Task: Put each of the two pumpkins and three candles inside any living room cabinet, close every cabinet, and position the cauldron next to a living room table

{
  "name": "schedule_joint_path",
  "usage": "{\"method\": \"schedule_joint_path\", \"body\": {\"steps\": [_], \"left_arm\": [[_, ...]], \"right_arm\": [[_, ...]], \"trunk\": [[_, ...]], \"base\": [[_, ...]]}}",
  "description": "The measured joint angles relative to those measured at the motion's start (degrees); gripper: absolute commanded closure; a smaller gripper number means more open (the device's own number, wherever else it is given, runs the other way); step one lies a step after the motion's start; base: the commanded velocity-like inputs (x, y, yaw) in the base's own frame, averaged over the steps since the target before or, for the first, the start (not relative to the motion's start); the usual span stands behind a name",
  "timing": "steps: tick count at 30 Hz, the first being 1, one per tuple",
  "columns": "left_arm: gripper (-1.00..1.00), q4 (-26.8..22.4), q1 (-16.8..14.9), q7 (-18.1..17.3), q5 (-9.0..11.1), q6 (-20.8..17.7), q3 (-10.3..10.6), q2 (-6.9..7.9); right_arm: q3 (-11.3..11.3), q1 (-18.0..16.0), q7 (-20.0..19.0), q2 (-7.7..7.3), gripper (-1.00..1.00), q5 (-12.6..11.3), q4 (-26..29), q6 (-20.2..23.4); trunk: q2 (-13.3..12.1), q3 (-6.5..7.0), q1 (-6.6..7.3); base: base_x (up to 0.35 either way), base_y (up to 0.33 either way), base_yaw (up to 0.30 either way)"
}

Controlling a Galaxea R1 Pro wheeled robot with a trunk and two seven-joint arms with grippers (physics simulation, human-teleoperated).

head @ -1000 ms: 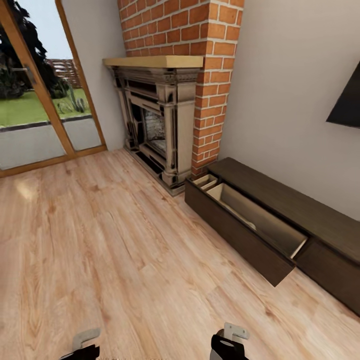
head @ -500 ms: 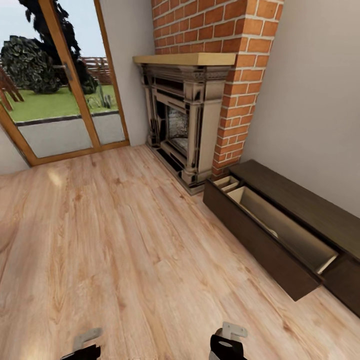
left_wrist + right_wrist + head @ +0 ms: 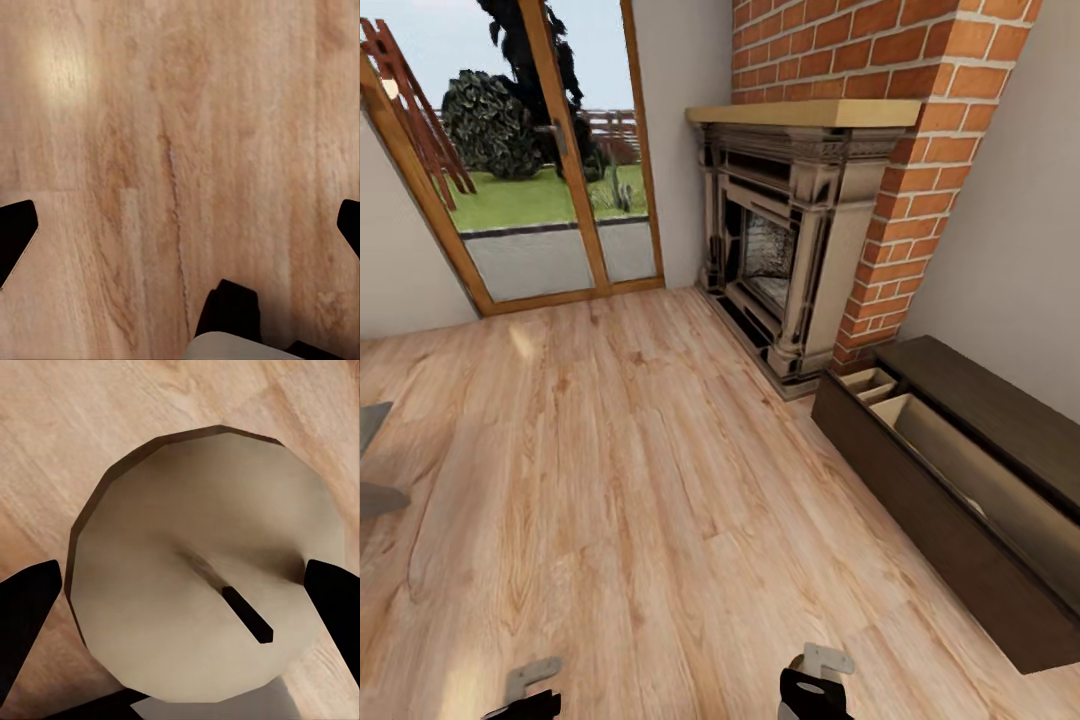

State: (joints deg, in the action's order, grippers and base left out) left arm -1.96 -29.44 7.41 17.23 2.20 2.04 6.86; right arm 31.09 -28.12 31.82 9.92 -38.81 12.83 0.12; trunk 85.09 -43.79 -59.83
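The right claw (image 3: 180, 585) is clamped on a candle (image 3: 206, 562) — the cabinet's (image 3: 950, 540) open drawer lies ahead to the right, nearer this arm — while the left claw (image 3: 180, 225) is spread, empty.

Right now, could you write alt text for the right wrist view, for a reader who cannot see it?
A beige candle with a flat round top and a short dark wick sits between the two dark fingers of the right gripper, seen from above. Wooden floor lies beneath it.

cabinet (image 3: 920, 470): cut by right edge | drawer (image 3: 1000, 500) interior: far end out of frame
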Motion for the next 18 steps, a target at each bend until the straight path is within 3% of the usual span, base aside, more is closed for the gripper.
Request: {"method": "schedule_joint_path", "body": {"steps": [9,18], "left_arm": [[-1.00,0.0,0.0,0.0,-0.1,-0.1,0.1,0.00],[-1.00,0.0,0.0,0.0,-0.1,-0.1,0.1,0.00]], "right_arm": [[0.0,0.0,0.0,0.01,1.00,-0.1,0.0,0.0],[0.0,0.0,-0.1,-0.19,1.00,0.0,-0.1,-0.8]], "trunk": [[0.0,-0.02,0.00],[0.0,-0.02,0.00]], "base": [[0.281,0.114,0.031],[0.281,0.076,0.256]]}}
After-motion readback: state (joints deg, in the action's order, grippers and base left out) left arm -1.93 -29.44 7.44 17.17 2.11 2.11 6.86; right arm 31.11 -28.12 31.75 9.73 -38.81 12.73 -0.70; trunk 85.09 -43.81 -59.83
